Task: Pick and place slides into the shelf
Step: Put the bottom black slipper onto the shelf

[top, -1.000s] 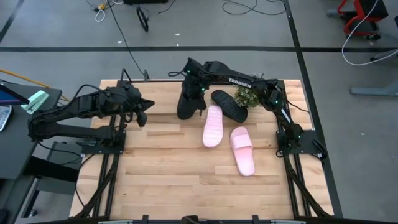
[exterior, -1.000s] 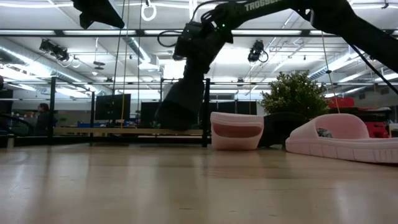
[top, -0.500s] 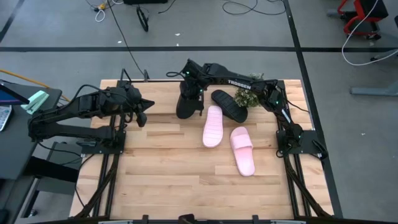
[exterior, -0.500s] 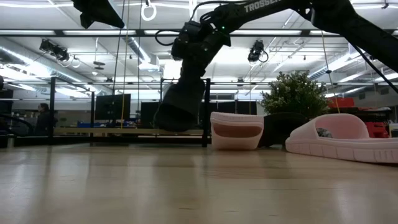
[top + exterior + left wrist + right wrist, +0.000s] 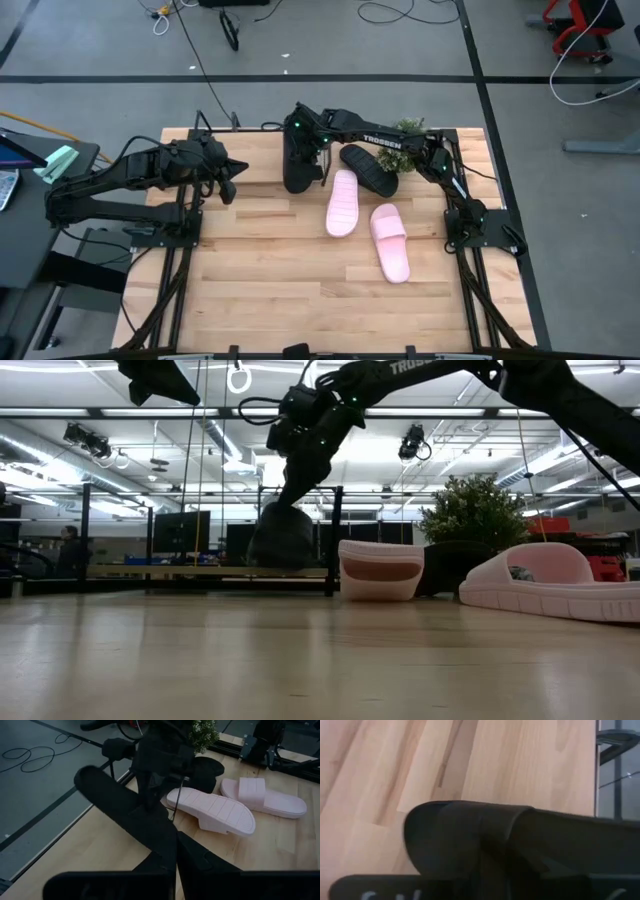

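My right gripper reaches over the table's far middle, slightly open on a black slide that hangs below it in front of the shelf, a low rack of black bars on a wooden base. The second black slide lies sole up beside the plant. One pink slide lies sole up, and the other pink slide lies strap up nearer the right edge. My left gripper hovers open at the table's left side, touching nothing. My right gripper holds the black slide by its upper end, coming from above and pointing down. The slide's strap shows just past the fingers, which hide the contact itself. The slide hangs nearly upright; whether its lower end touches the shelf, I cannot tell.
A small green potted plant stands at the far right, next to the lying black slide. The near half of the wooden table holds no objects. The arms' black frames stand along the left and right edges.
My right gripper has carried the black slide toward the table's far edge and slightly left, closer to the shelf. The slide has swung from a slant to hanging nearly upright below the fingers. The grip has begun to open.
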Robot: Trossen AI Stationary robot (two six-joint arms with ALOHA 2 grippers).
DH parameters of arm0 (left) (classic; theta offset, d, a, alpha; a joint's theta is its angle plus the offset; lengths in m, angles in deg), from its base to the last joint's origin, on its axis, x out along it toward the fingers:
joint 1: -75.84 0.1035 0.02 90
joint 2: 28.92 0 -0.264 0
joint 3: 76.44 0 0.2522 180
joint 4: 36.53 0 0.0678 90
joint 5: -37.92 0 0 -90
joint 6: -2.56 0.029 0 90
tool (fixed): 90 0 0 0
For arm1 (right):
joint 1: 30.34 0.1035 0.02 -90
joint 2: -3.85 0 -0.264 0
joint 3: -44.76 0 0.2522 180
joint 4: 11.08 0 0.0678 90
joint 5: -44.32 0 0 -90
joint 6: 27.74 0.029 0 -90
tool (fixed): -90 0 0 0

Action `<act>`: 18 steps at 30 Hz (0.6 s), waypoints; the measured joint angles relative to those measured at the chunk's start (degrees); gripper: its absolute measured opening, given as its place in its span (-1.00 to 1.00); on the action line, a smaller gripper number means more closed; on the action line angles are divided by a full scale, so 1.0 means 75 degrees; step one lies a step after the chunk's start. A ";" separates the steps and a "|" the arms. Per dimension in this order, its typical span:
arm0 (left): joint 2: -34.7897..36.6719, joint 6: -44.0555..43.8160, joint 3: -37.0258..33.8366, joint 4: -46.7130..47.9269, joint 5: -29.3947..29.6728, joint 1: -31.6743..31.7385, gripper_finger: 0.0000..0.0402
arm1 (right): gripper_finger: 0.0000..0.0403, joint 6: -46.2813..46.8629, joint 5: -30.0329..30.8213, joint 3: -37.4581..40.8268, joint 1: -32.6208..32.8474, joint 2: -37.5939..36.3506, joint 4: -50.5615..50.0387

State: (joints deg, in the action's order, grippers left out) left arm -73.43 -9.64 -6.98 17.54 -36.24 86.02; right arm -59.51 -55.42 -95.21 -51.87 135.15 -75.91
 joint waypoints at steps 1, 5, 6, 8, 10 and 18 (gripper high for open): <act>0.0000 0.0000 0.0003 0.0000 0.0000 0.0000 -0.95 | -0.49 0.0000 0.0107 0.0000 0.0021 0.0000 -0.0002; 0.0000 0.0000 0.0003 0.0000 0.0000 0.0000 -0.95 | -0.42 0.0039 0.0399 0.0000 0.0098 0.0000 -0.0015; 0.0000 -0.0002 0.0003 0.0000 0.0000 0.0000 -0.94 | -0.41 0.0056 0.0400 0.0000 0.0100 0.0000 -0.0015; 0.0000 -0.0003 0.0003 0.0000 0.0000 0.0000 -0.91 | -0.40 0.0070 0.0403 0.0000 0.0100 0.0000 -0.0023; 0.0000 0.0000 0.0003 0.0000 0.0000 0.0000 -0.89 | -0.40 0.0087 0.0437 0.0000 0.0094 0.0000 -0.0032; 0.0000 -0.0003 0.0003 0.0000 0.0000 0.0000 -0.90 | -0.38 0.0181 0.0648 0.0000 0.0091 0.0000 -0.0044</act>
State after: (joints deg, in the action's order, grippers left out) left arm -73.43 -9.66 -6.96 17.54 -36.24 86.02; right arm -58.16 -50.56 -95.21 -51.18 135.15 -76.24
